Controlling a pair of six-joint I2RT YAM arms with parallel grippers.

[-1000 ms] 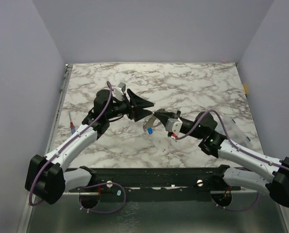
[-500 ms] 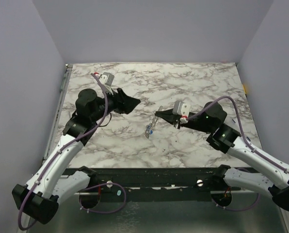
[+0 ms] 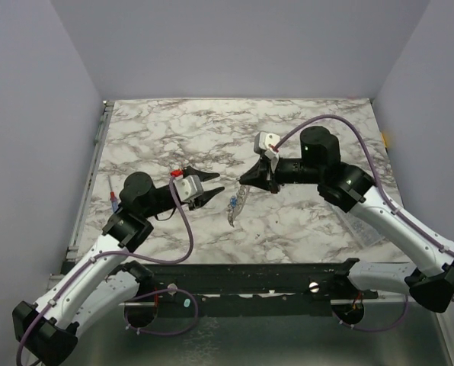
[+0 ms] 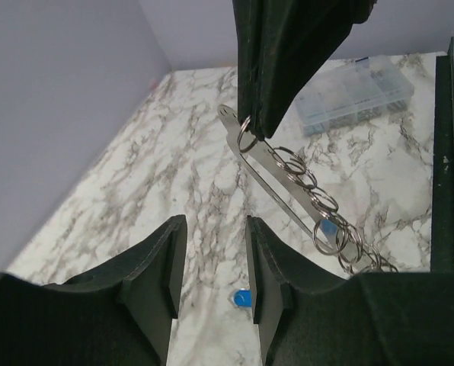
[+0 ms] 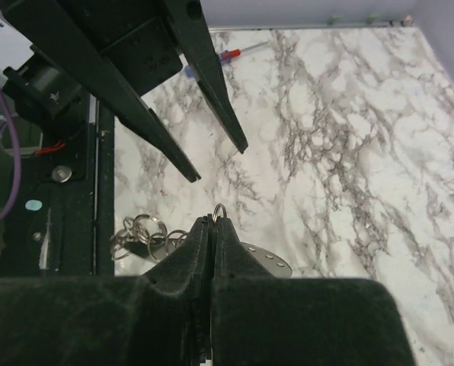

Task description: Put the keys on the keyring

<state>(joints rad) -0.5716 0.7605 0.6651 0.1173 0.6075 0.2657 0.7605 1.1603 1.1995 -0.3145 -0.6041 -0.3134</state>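
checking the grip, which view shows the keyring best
Left wrist view: the keyring hangs nearly whole and sharp, top loop pinched in the right claw, rings trailing below. Right wrist view shows only that loop at its claw tip plus some bunched rings. Top view shows it as a tiny sliver.

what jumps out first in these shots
The right gripper pinches the keyring in mid-air at centre, with rings dangling below and a blue key on the table beneath. The left gripper faces it, open and empty. A screwdriver lies at the left edge of the table.
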